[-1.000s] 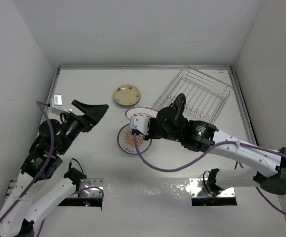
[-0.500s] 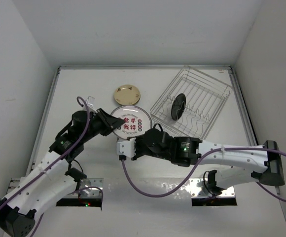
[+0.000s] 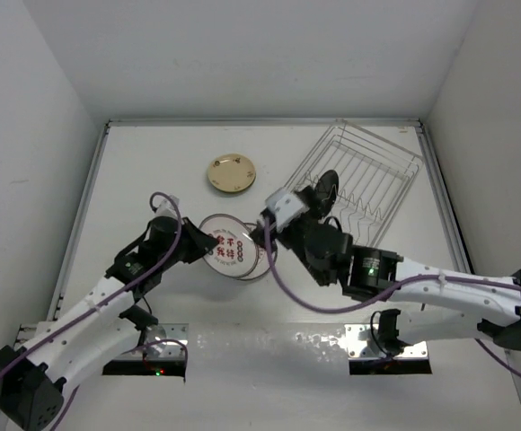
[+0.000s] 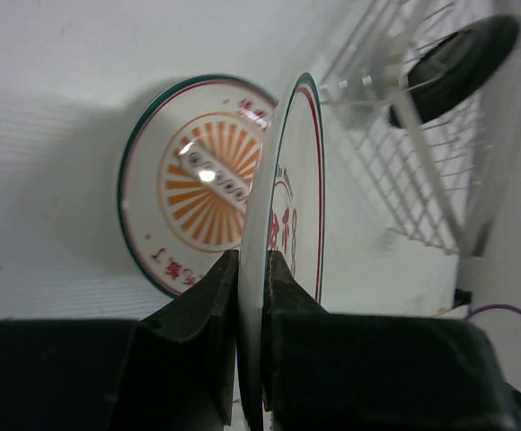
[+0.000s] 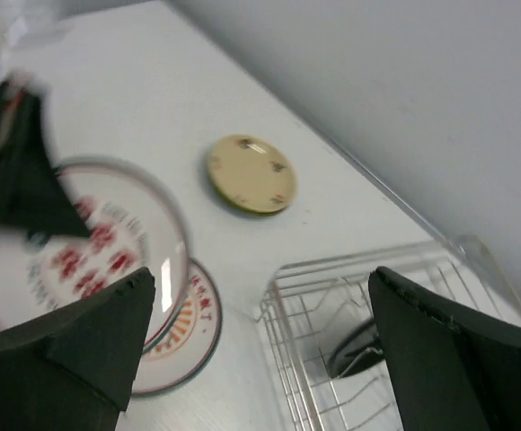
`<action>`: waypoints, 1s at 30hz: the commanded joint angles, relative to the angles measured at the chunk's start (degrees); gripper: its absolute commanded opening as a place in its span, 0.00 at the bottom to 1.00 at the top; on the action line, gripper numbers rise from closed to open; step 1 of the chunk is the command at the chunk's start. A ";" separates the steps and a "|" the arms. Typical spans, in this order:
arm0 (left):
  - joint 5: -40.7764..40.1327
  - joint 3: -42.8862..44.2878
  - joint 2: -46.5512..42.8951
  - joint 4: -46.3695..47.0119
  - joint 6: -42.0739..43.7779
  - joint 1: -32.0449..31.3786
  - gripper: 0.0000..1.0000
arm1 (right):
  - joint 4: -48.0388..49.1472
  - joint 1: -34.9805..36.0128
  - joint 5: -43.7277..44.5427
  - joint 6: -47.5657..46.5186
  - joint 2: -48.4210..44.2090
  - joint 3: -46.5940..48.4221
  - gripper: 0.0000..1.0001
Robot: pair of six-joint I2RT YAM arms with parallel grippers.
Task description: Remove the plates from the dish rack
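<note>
Two plates are out on table (image 3: pixel 153 153): tan plate (image 3: pixel 231 173), sunburst plate (image 4: pixel 184 211). Left gripper (image 4: pixel 253 269) clamps rim of 3rd, white plate (image 3: pixel 228 246) w/ red characters, tilted above sunburst plate. Right gripper (image 5: pixel 260 277) spread wide, empty. Black plate (image 3: pixel 326 191) upright in dish rack (image 3: pixel 377 171), yet to unload.

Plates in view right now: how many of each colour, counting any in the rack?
white patterned plates: 2
tan plate: 1
black plate: 1
Total: 4
</note>
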 commanded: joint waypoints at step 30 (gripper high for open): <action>5.96 3.19 29.14 13.67 8.22 -1.73 1.00 | -30.94 -45.76 -6.11 49.31 27.53 24.56 0.99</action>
